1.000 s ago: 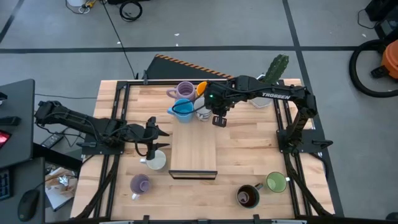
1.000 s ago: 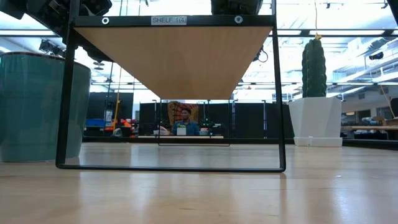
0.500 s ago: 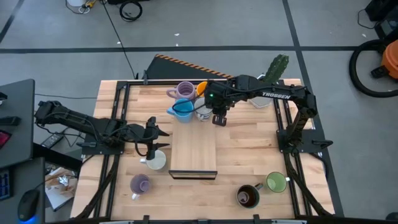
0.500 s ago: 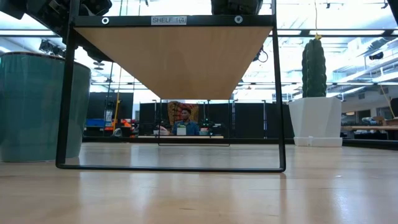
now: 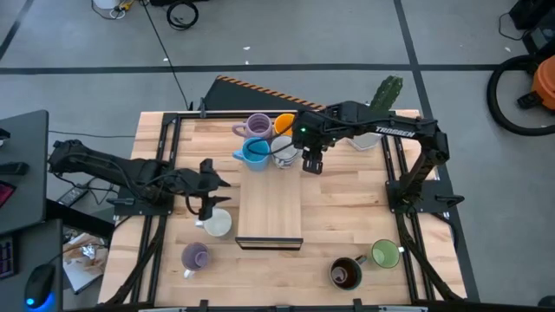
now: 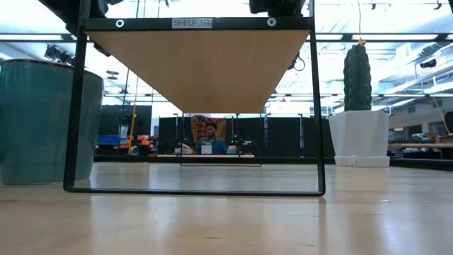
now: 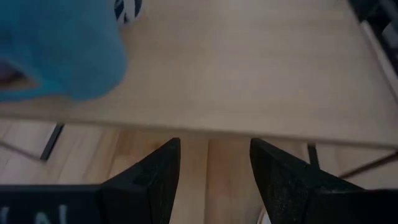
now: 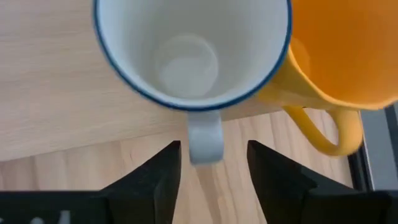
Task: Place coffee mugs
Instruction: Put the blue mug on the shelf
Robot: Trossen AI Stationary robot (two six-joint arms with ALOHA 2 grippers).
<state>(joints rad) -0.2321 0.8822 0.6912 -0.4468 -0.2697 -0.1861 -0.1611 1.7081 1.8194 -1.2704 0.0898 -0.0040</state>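
Right gripper (image 8: 214, 163) open over white mug (image 8: 189, 53) handle

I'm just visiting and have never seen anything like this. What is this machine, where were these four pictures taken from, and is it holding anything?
Two dark robot arms stand at a wooden table. One picture looks down from above, one looks level across the tabletop, and two come from cameras on the arms' wrists. A small wooden shelf stands mid-table. At its far end sit lilac, blue, orange and white mugs; more mugs lie nearer the front. The right gripper is open just behind the white mug's handle, holding nothing. The left gripper is open and empty above another white mug.
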